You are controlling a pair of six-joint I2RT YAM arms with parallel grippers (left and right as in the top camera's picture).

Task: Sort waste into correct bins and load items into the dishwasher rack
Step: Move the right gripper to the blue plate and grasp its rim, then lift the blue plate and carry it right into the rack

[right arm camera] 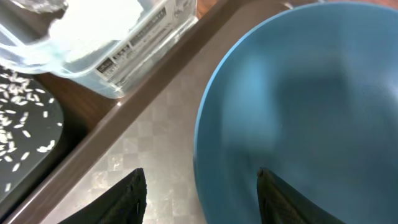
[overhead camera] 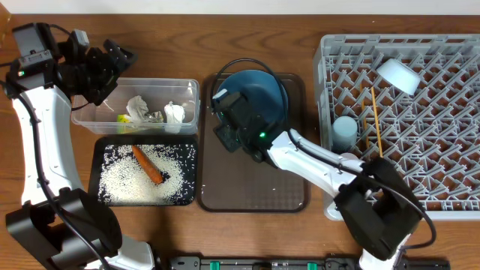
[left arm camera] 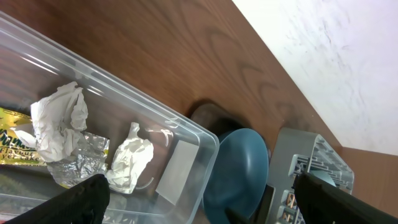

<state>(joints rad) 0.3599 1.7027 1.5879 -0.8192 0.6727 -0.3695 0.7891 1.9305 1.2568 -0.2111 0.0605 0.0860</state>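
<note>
**A:** Closest to the right wrist lens, what shows?

**B:** Two dark fingers of the right pincer (right arm camera: pixel 200 180), parted, with the left rim of the dark-blue plate (right arm camera: pixel 298 112) running up between them. Neither finger looks pressed against the rim. I read the pincer as released, straddling the edge and gripping nothing yet.

**A:** Why come in at the edge?

**B:** My guess is that a plate lying flat offers nothing else to pinch. One finger has to go inside the rim and one outside.

**A:** Where does the plate sit?

**B:** On the far half of the brown serving tray (overhead camera: pixel 251 191), hollow side up. Being round, it has no long axis. To stand between pegs it would probably need tipping onto its edge.

**A:** And beyond it?

**B:** Just left of the serving tray lies the black tray (overhead camera: pixel 93 172), scattered with rice (overhead camera: pixel 124 180). The carrot (overhead camera: pixel 148 165) lies diagonally across it. Behind that is the clear tub (overhead camera: pixel 161 81), holding crumpled napkins (overhead camera: pixel 137 107) and the wrapper (left arm camera: pixel 12 134). Judging by that, the waste looks sorted.

**A:** The other arm?

**B:** The left pincer (left arm camera: pixel 200 180) hangs above the tub's far left end. Its fingers are spread wide and hold nothing, so it is likely parked clear of the right arm's reach.

**A:** Farthest right?

**B:** The rack (overhead camera: pixel 330 45) sits on the tabletop (overhead camera: pixel 225 30), just beside the serving tray. The light-blue cup (overhead camera: pixel 345 133) stands by its left wall, and the white bowl (overhead camera: pixel 397 75) sits tilted toward the far side. The chopsticks (overhead camera: pixel 375 120) lie between them, their long axis running near to far, roughly parallel to that wall.
</note>
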